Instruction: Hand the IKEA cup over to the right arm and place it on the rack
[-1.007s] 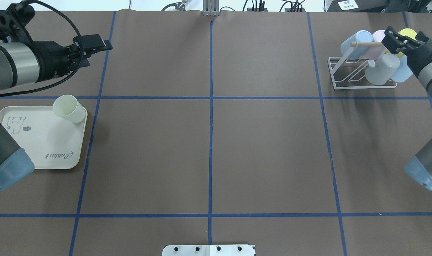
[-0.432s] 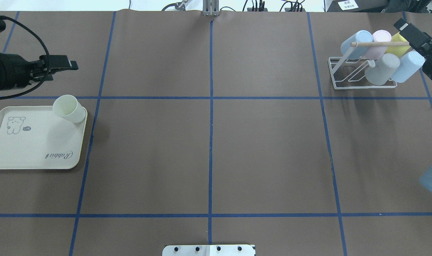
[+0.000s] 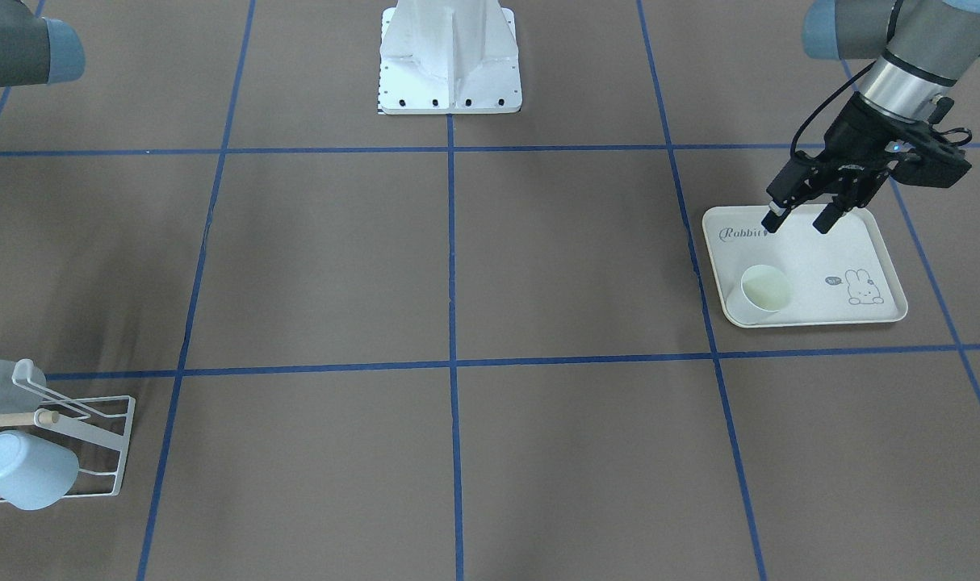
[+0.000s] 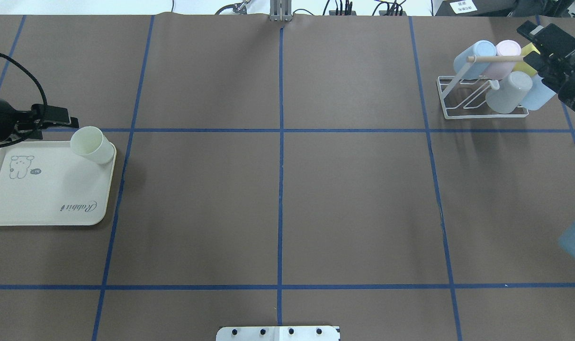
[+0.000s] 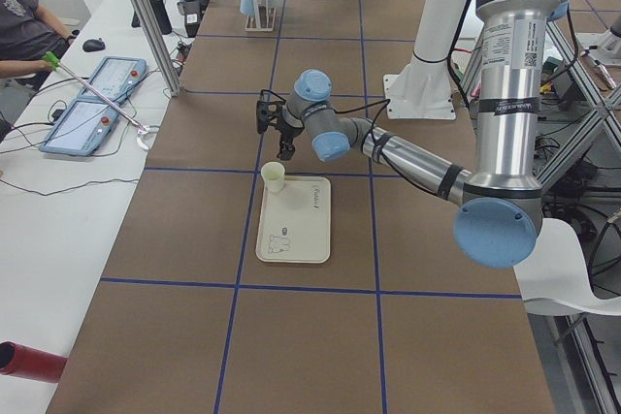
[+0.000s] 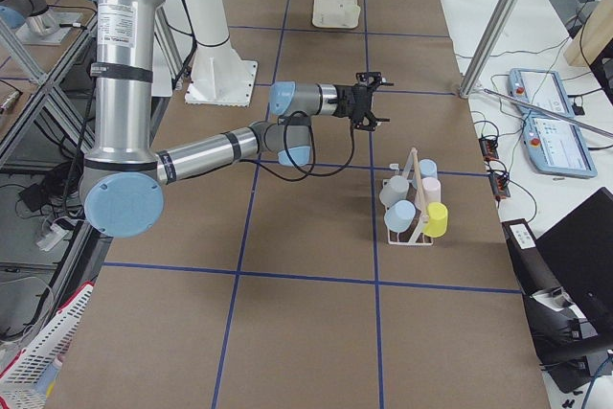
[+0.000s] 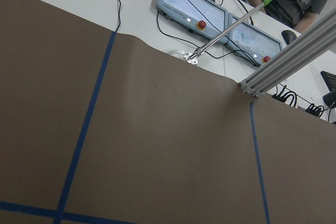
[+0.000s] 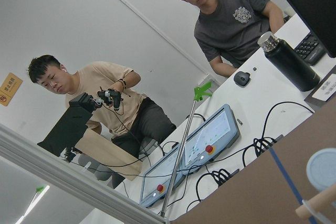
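The cream IKEA cup [image 4: 92, 144] stands upright on the far right corner of the rabbit-print tray [image 4: 46, 199]; the front view also shows the cup [image 3: 766, 288]. My left gripper [image 3: 797, 222] hangs open above the tray, a little short of the cup and touching nothing. In the overhead view the left gripper [image 4: 62, 121] sits just left of the cup's rim. The white wire rack [image 4: 458, 102] with its wooden dowel holds several pastel cups at the far right. My right gripper [image 4: 529, 45] hovers beside the rack's right end, open and empty.
The robot's white base plate [image 4: 278, 333] is at the near edge. Blue tape lines grid the brown table. Beyond the far edge lie control tablets [image 7: 199, 11] and cables, and two people [image 8: 110, 103] sit there. A dark flask [image 8: 286, 59] stands on their desk.
My left gripper has swung left and nearer, from beyond the tray to beside the cup's rim. The right gripper has risen at the right of the rack's cups.
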Robot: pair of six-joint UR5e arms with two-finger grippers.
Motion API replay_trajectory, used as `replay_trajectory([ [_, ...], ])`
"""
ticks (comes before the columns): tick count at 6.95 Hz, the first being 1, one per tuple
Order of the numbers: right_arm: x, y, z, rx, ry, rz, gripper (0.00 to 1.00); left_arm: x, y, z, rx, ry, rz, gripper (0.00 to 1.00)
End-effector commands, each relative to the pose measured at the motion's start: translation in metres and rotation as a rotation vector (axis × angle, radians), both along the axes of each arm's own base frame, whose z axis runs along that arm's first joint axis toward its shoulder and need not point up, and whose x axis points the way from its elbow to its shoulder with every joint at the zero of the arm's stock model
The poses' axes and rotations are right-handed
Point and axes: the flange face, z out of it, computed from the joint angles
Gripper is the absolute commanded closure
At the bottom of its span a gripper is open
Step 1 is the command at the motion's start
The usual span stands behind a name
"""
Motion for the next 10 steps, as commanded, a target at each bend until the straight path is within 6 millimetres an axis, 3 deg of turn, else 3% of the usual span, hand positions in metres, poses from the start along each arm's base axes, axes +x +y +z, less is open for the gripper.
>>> replay_trajectory([
  [1, -0.010, 0.012, -0.014, 0.008, -0.142, -0.070, 0.01, 0.020, -0.022, 0.029, -0.077, -0.072, 0.044, 0.00],
  [2, -0.014, 0.018, -0.017, 0.036, -0.168, -0.089, 0.01, 0.036, -0.045, 0.035, -0.090, -0.079, 0.047, 0.00],
  [3, -0.017, 0.020, -0.019, 0.039, -0.172, -0.098, 0.00, 0.039, -0.053, 0.042, -0.105, -0.088, 0.044, 0.00],
  [6, -0.022, 0.023, -0.020, 0.040, -0.175, -0.111, 0.00, 0.041, -0.061, 0.082, -0.107, -0.149, 0.099, 0.00],
  [10, -0.022, 0.022, -0.018, 0.041, -0.176, -0.112, 0.00, 0.043, -0.060, 0.082, -0.107, -0.149, 0.103, 0.14],
])
